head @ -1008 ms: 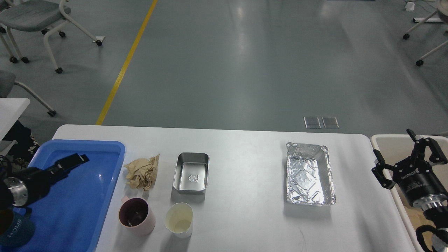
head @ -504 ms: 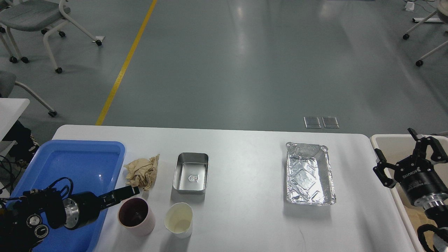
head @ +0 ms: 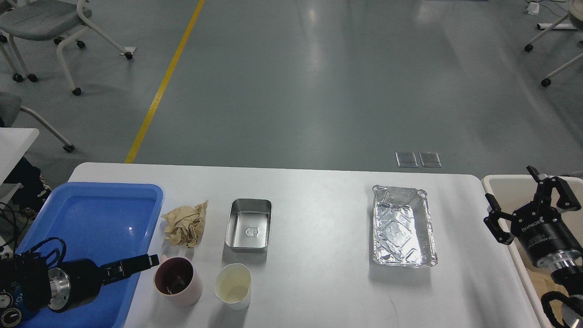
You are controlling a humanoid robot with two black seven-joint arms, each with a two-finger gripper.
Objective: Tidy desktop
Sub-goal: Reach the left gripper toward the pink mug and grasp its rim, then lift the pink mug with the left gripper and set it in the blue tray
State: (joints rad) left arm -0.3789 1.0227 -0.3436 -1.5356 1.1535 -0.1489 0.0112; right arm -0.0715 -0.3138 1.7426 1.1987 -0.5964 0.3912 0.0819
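The white desktop holds a crumpled brown paper, a metal tin, a pink cup, a white paper cup and a foil tray. My left gripper lies low over the right edge of the blue tray, pointing right, its tip just left of the pink cup's rim. It is seen edge-on, so its fingers cannot be told apart. My right gripper is open and empty, above the left part of the beige bin.
A blue plastic tray sits on the table's left end. A beige bin stands off the table's right end. Chairs stand on the grey floor at far left and far right. A yellow line runs across the floor.
My left gripper swung from over the blue tray down and right to the pink cup's rim, then drew back slightly left. The right gripper barely moved.
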